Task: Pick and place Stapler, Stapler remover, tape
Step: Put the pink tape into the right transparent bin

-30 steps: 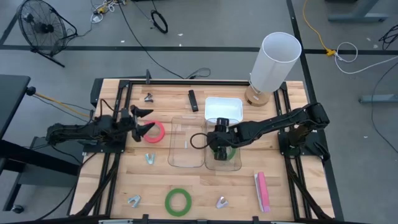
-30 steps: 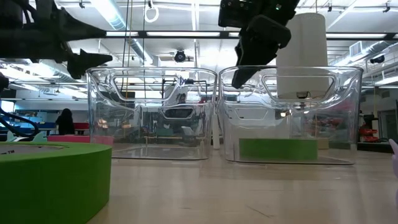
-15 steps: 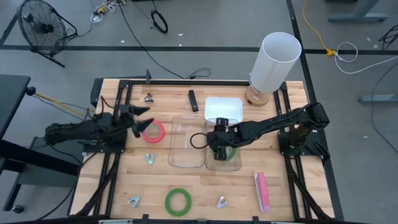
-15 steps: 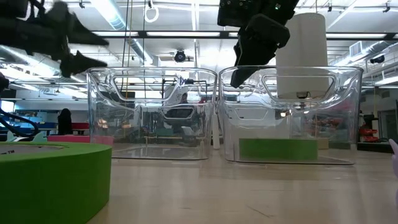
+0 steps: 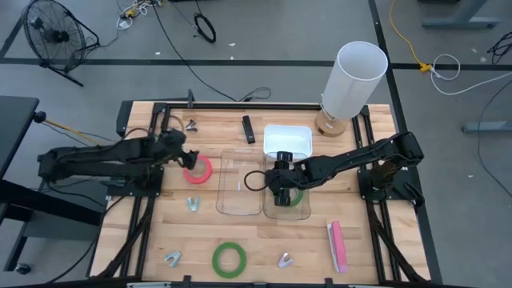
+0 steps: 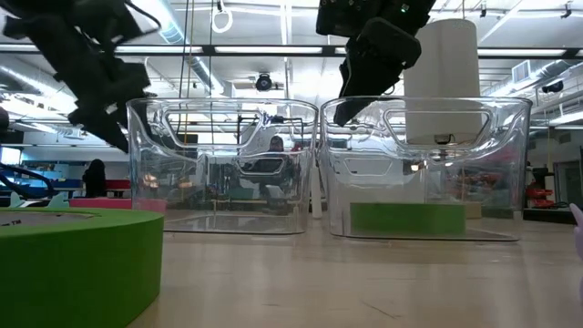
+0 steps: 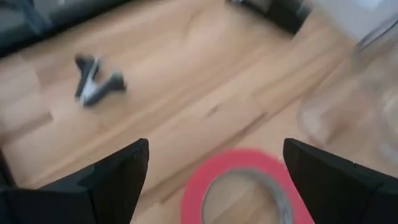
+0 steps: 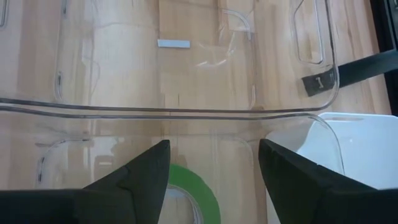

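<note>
A red-pink tape roll [image 5: 200, 170] lies flat on the wooden table, left of two clear bins. My left gripper [image 5: 184, 158] is open above the roll's left part, its fingers slanting down; in the left wrist view the roll [image 7: 249, 163] shows between the open fingers [image 7: 216, 146]. My right gripper [image 5: 280, 190] is open and empty over the right clear bin [image 5: 310, 198], where a green tape roll [image 8: 194, 180] lies flat on the bottom. A second green roll [image 5: 229, 258] lies near the table's front edge.
The left clear bin [image 5: 222, 184] stands beside the right one. A pink stapler [image 5: 337, 246] lies front right. Several grey staple removers [image 5: 192, 204] [image 7: 96, 87] are scattered about. A white tray [image 5: 287, 140], a black bar [image 5: 249, 129] and a tall white cylinder [image 5: 352, 80] stand at the back.
My left gripper has come down lower and tipped from level to slanting down over the red-pink roll. It stays open. The roll has not moved.
</note>
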### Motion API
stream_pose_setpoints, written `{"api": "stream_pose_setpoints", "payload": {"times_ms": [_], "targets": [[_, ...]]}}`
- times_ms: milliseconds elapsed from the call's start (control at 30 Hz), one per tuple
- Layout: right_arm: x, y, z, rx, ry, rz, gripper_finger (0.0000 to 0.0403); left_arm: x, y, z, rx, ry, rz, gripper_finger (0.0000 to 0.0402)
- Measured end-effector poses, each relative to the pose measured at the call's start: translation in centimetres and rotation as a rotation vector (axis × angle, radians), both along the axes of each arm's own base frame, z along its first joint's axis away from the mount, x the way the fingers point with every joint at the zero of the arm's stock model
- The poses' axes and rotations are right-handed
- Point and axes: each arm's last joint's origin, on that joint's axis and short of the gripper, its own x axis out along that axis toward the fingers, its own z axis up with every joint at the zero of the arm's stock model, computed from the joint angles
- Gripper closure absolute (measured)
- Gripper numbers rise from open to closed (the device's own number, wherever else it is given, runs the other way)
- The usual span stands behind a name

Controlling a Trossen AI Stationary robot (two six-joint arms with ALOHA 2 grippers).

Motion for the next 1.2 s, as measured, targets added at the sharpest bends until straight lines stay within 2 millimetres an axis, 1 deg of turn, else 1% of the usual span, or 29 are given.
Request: {"api": "stream_pose_setpoints", "payload": {"times_ms": [100, 233, 367, 467, 733, 933, 1033, 1200], "targets": [[0.0, 0.0, 0.0, -0.001, 0.003, 0.002, 0.0158, 1.1, 0.4, -0.2, -0.046, 0.079, -0.015, 0.0028], [0.0, 0.0, 0.0, -0.005, 0.008, 0.008, 0.0158, 2.0, 0.8, -1.2, -0.102, 0.193, -0.062, 0.0028], [-0.1, 0.0, 0.0, -0.005, 0.011, 0.009, 0.0158, 2.1, 0.8, -2.5, -0.2, 0.322, -0.093, 0.0028], [-0.1, 0.0, 0.0, -0.008, 0.011, 0.014, 0.0158, 2.0, 0.8, -3.2, -0.22, 0.4, -0.085, 0.0028], [0.0, 0.0, 0.0, -0.011, 0.004, 0.022, 0.0158, 2.3, 0.7, -3.9, -0.291, 0.439, -0.104, 0.0028], [0.1, 0.0, 0.0, -0.01, 0.0, 0.023, 0.0158, 2.7, 0.9, -4.8, -0.278, 0.502, -0.085, 0.003], [0.1, 0.0, 0.0, -0.01, -0.001, 0.023, 0.0158, 2.8, 0.9, -5.2, -0.282, 0.524, -0.076, 0.0043], [0.1, 0.0, 0.0, -0.01, -0.001, 0.023, 0.0158, 3.2, 0.9, -5.8, -0.316, 0.543, -0.083, 0.0076]]}}
